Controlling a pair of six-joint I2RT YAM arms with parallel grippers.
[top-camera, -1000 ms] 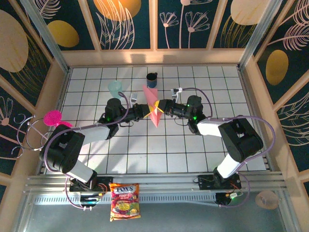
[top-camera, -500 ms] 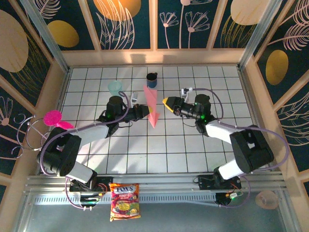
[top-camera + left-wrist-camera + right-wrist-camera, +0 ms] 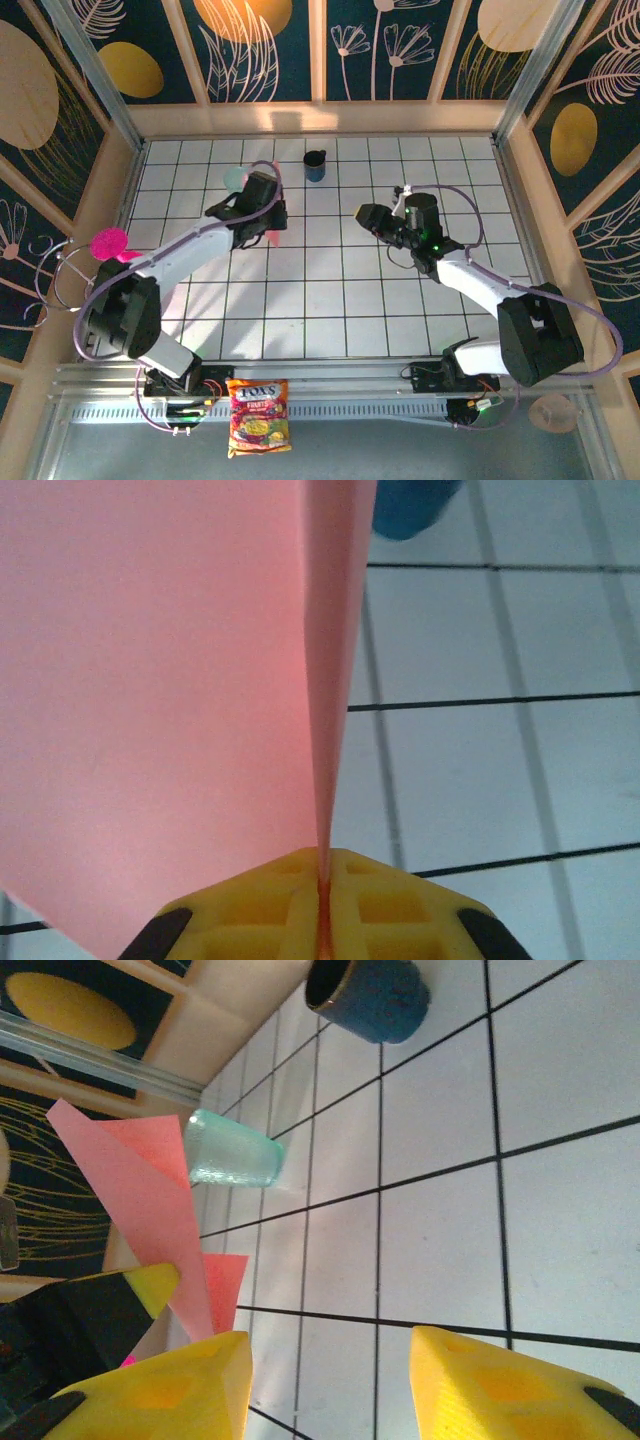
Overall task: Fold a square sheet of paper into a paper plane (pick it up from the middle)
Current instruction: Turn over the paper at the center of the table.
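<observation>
Step in hand: judged to be the one-handed carry of the folded paper plane [image 3: 150, 680] after the handover.
Left gripper [image 3: 325, 885]: jaws clamped on the plane's folded edge; the pink sheet rises from between the yellow fingers.
Right gripper [image 3: 330, 1380]: jaws apart, nothing between them.
Plane location: in the left grip, over the far-left part of the tiled table [image 3: 330, 300], near the teal cup [image 3: 232, 1150]. You cannot tell whether its tip touches the tiles.
Grip advice: keep the clamp on the crease, where the layers stack; a hold on a single flap would likely let the folds spring open.
Path advice: steer the free end clear of the teal cup and the dark blue cup [image 3: 370, 995]; thin paper bends at any contact.
Right arm advice: hold it back from the plane.
Change since one second ago: both grippers met on the plane at mid-table; the right has let go and drawn back to the right, and the left has carried the plane toward the far left.
</observation>
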